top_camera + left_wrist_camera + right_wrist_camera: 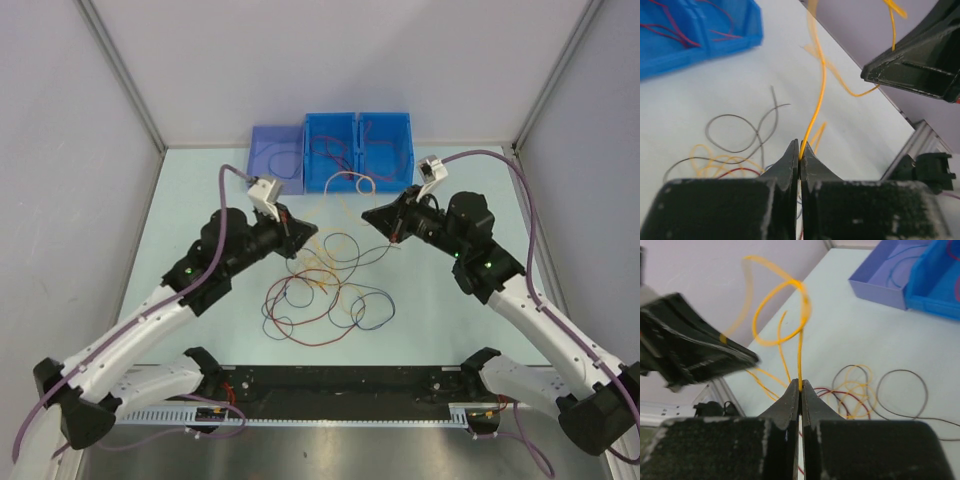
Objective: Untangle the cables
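The cables sit in a loose heap mid-frame in the top view, with red, blue, black and yellow all looped together on the table. One yellow cable is lifted out. The left gripper is pinched tight on it, and the right gripper is clamped on it too. The blue bins up top hold a few more strands.

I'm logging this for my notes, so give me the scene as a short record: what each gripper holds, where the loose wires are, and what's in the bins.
Left gripper: shut on a yellow wire
Right gripper: shut on a yellow wire
Same strand: cannot tell
Pile of wires: tangled on the table between the arms
Blue bin: red wires inside
Purple bin: blue wire inside
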### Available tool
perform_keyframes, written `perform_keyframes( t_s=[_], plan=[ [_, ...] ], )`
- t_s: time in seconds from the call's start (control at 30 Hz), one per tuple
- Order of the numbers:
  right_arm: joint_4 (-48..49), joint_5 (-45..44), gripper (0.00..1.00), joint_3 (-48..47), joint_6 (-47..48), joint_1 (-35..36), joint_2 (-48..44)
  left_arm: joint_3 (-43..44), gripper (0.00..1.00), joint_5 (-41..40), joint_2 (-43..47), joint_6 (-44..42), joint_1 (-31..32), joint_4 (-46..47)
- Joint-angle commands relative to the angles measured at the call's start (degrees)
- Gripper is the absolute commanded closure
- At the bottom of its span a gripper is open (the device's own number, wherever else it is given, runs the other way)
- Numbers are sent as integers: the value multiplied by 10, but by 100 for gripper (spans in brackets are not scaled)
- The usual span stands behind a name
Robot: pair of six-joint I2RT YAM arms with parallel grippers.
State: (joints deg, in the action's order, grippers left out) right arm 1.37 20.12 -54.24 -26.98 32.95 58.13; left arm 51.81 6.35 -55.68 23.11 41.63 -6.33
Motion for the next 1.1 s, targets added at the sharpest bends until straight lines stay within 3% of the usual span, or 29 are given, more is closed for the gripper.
perform_keyframes(
  t_s=[0.0,0.2,0.63,0.77,0.87,0.97,1.07],
  plan=[
    [-80,-27,100,-25,44,-31,-36,79,100,-106,43,-47,-31,-123],
    [-166,-67,100,-25,70,-53,-59,148,100,-132,53,-56,-79,-178],
    [-166,-55,100,-25,54,-49,-56,156,100,-104,43,-33,-79,-156],
    [-179,-72,100,-25,73,-63,-57,177,100,-142,38,-55,-81,-179],
    [-211,-97,100,-25,87,-115,-71,191,100,-193,40,-65,-88,-203],
    [-214,-56,100,-25,62,-165,-64,182,100,-188,39,-46,-95,-200],
    [-166,16,100,-9,16,-149,-46,167,100,-151,29,-18,-95,-174]
  ],
)
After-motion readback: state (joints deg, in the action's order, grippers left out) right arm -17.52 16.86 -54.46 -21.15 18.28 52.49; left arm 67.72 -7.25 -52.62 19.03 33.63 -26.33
